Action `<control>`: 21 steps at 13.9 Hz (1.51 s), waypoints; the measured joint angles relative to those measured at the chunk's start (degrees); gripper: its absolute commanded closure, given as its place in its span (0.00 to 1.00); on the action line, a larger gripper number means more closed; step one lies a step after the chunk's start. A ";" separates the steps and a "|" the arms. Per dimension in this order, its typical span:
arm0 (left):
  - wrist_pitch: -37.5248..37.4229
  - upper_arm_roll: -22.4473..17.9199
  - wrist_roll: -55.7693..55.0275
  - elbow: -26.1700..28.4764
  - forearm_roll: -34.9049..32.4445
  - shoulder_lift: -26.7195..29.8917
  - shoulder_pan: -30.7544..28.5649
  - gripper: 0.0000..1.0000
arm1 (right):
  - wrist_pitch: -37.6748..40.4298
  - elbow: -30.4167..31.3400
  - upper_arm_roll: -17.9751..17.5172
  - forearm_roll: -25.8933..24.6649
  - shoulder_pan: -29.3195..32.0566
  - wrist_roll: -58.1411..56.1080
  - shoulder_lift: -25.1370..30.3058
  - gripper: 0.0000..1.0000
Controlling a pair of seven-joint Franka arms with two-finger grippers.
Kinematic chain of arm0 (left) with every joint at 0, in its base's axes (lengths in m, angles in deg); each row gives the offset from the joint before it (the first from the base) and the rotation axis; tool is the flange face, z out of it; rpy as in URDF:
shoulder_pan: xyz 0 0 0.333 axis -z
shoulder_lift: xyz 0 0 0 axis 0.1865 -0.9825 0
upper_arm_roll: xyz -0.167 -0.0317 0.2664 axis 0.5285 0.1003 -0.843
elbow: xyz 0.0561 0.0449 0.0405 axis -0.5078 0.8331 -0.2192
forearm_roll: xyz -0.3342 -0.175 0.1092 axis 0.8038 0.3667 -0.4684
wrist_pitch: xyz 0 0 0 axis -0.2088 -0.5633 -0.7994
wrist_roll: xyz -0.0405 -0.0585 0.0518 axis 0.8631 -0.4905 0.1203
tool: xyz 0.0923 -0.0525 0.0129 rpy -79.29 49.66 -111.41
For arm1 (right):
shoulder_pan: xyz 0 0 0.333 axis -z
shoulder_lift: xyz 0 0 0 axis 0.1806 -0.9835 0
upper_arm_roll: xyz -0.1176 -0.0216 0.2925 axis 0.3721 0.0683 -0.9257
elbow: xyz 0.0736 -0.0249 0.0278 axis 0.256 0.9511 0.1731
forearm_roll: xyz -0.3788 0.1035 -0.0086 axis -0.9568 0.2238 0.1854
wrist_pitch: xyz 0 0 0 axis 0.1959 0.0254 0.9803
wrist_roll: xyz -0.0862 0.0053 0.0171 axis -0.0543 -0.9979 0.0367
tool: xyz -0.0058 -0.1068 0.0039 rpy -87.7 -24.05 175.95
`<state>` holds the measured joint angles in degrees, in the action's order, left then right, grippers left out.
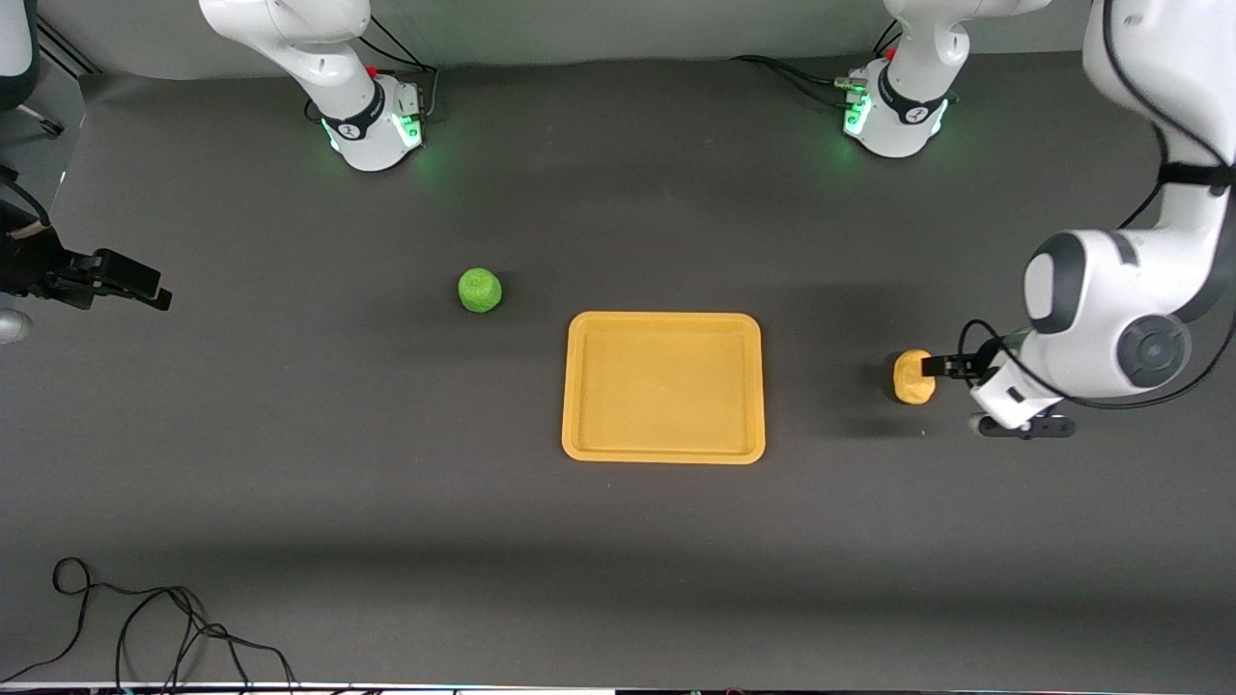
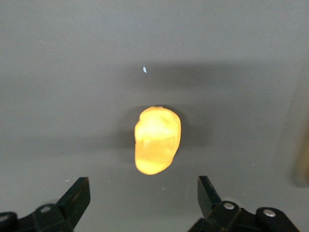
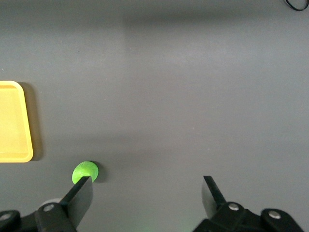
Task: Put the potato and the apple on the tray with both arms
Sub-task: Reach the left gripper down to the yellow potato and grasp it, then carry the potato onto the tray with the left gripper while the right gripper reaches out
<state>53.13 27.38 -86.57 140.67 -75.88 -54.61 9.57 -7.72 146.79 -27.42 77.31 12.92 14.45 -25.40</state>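
Observation:
The yellow-orange potato [image 1: 913, 376] lies on the dark table between the empty tray [image 1: 663, 386] and the left arm's end. My left gripper [image 1: 939, 367] is open well above the potato; in the left wrist view the potato [image 2: 157, 140] lies just ahead of the gripper [image 2: 143, 180], outside its jaws. The green apple [image 1: 479, 290] sits farther from the front camera than the tray, toward the right arm's end. My right gripper [image 1: 145, 288] is open and empty at the right arm's end of the table, well away from the apple. The right wrist view [image 3: 147, 179] shows the apple [image 3: 84, 171] and a tray corner [image 3: 12, 121].
The two arm bases [image 1: 372, 125] [image 1: 893, 111] stand along the table's edge farthest from the front camera. Loose black cables [image 1: 145, 627] lie near the front edge at the right arm's end. Bare dark table surrounds the tray.

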 measured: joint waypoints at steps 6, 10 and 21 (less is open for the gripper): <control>3.71 0.07 0.06 0.19 0.79 -7.02 0.28 0.27 | 0.00 -0.02 0.00 0.00 -0.12 0.00 0.00 0.00; 3.65 0.09 0.09 0.36 0.80 -7.54 0.34 0.57 | 0.00 -0.02 0.00 0.00 -0.12 0.00 0.00 0.00; 3.77 6.34 -23.85 -9.12 3.69 -3.69 9.53 0.79 | -0.59 5.32 -0.09 0.20 -8.22 9.33 3.58 0.00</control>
<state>56.90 33.72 -110.42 131.55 -72.19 -58.30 19.10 -8.31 152.11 -27.51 77.52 4.70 23.78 -21.82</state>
